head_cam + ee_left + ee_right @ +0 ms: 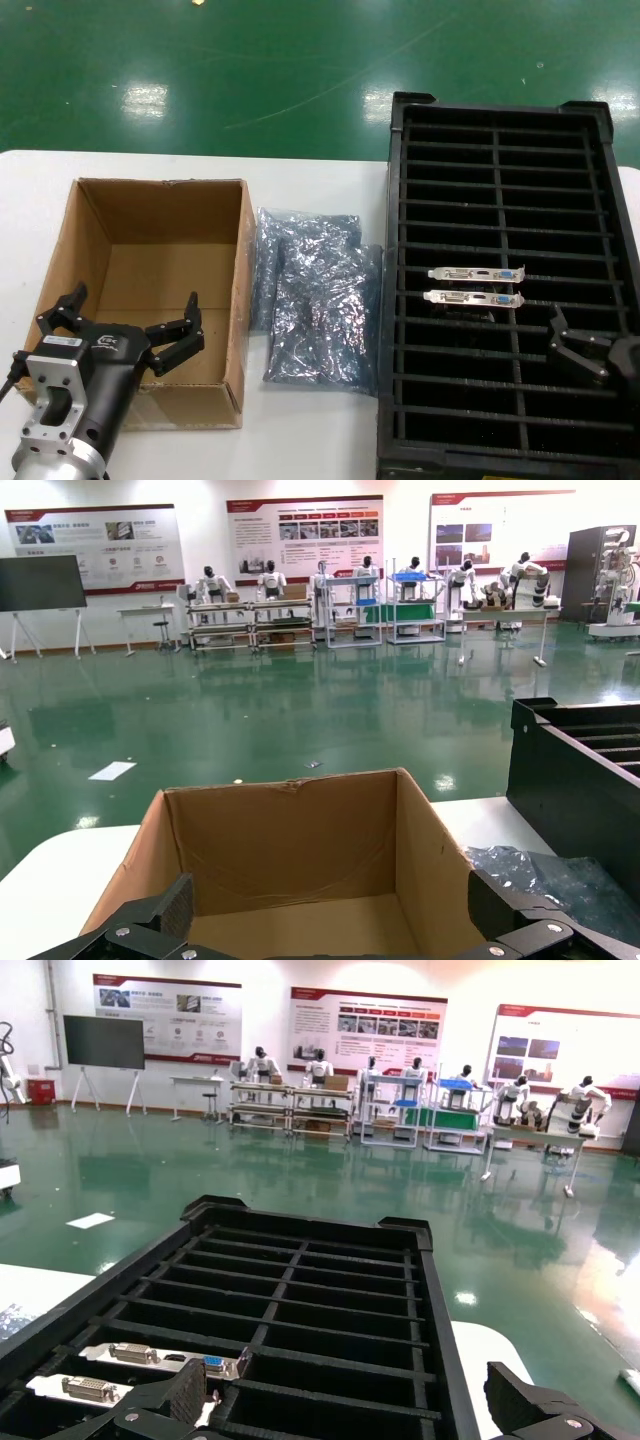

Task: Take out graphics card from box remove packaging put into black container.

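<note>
Left gripper (120, 335) sits closest to the head cam, fingers spread wide, holding nothing, hovering over the near end of the box (105, 215). Box interior looks bare cardboard as far as visible; near floor is partly blocked by the gripper body, so can't rule out sth lying flat there.

Right gripper (580, 350) hangs over the near right part of the black container (410, 300), also spread, empty.

Two graphics cards (476, 272) (472, 296) stand on edge in neighbouring slots mid-container, only silver brackets w/ ports showing; the boards themselves are sunk out of sight. Packaging (318, 310) lies on the table (310, 440) betw. box and container, two crumpled bags overlapping; whether either holds a card can't be told thru the shiny film.

Handling, by judgement: a card is light, stiff, thin and fragile, so best pinched by its board edges or at the bracket end, never on components. A bag is slick, floppy, crinkly; likely to slide under the fingers, so grip a loose corner and pull while the other gripper pins the card.

Right wrist view cuts off its own finger bases at frame edge.
</note>
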`<state>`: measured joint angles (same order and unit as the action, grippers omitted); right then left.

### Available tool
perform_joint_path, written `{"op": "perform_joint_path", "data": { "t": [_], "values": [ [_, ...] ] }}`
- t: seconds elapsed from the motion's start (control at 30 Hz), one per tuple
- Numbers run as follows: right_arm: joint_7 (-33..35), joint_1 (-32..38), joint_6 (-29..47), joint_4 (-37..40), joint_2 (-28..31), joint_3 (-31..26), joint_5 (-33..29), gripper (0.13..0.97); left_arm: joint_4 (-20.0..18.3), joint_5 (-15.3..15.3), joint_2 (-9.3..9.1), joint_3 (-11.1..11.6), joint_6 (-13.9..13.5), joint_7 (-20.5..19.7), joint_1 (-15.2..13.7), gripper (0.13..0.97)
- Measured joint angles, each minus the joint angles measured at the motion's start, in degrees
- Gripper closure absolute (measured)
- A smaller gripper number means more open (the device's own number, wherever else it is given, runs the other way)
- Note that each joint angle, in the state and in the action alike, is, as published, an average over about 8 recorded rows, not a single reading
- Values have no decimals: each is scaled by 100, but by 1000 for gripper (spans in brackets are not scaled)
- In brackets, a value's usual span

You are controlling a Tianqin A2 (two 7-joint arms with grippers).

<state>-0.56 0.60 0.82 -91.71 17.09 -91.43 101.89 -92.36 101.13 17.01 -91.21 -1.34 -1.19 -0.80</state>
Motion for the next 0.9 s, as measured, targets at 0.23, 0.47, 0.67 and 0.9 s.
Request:
{"op": "perform_joint_path", "data": {
  "t": [0.23,0.47,0.67,0.9],
  "values": [
    [0,0,0,0,0,0,0,129,0,0,0,0,0,0,0,132],
    [0,0,0,0,0,0,0,129,0,0,0,0,0,0,0,132],
    [0,0,0,0,0,0,0,129,0,0,0,0,0,0,0,132],
    [0,0,0,0,0,0,0,129,0,0,0,0,0,0,0,132]
  ]
}}
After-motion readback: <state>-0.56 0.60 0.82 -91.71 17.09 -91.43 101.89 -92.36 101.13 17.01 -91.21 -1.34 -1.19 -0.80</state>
